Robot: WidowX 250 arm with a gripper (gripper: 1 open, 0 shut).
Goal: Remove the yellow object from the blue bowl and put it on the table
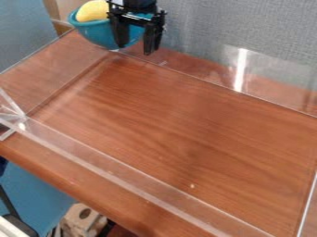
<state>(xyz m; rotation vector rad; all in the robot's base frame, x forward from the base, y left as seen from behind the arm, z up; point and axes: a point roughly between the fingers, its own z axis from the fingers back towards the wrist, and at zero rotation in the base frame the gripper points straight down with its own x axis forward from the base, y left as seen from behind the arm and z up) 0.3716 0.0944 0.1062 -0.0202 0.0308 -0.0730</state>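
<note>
The blue bowl (89,30) sits at the far left corner of the table (173,120), cut off by the frame's top edge. In it lies the yellow object (91,13), a smooth curved toy showing above the rim. My gripper (137,41) hangs over the bowl's right side and hides that part of it. Its two dark fingers (120,37) point down and stand apart, open, with nothing between them. The yellow object is left of the fingers, and they do not touch it.
Low clear acrylic walls (37,116) edge the reddish-brown tabletop on all sides. A grey fabric wall (235,23) rises behind the table. Bare wood stretches from the bowl to the near right corner.
</note>
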